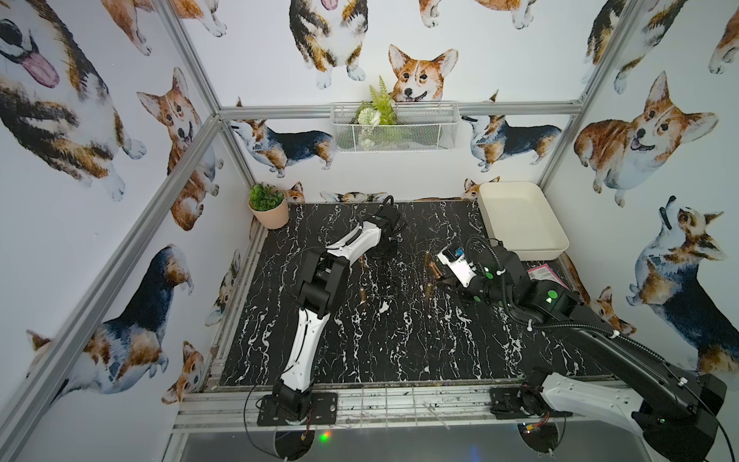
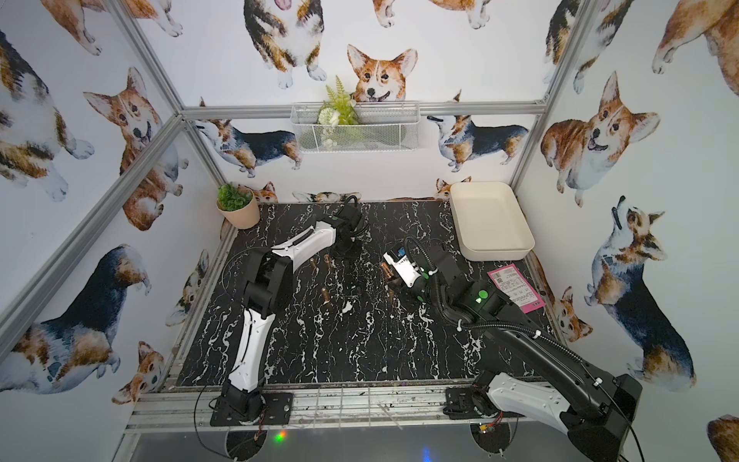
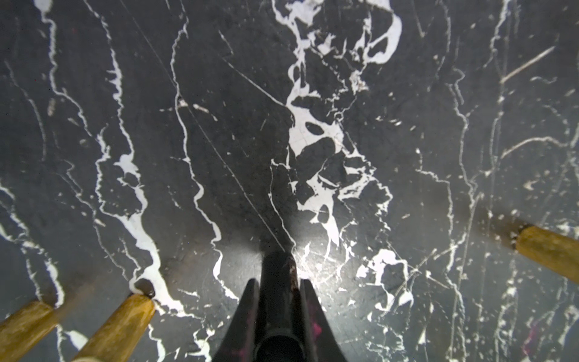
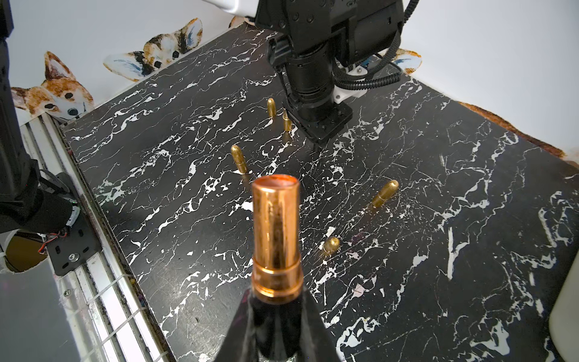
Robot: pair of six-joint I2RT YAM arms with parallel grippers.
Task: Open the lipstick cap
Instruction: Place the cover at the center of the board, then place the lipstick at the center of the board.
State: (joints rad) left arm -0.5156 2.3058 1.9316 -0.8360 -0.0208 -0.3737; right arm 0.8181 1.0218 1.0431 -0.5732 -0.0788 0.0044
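Note:
My right gripper is shut on the black base of the lipstick, whose bare copper tube sticks out past the jaws, above the marble table. In both top views the lipstick sits right of centre, at the right gripper. My left gripper is shut on the black lipstick cap, apart from the lipstick. The cap points straight down, its closed end at or just above the marble. From the right wrist view the left gripper stands upright over the table's far part.
Several gold bullet-shaped pieces stand on the black marble table, some close to the left gripper, others nearer the right one. A cream tray sits at the back right, a pink paper beside it, a potted plant at the back left.

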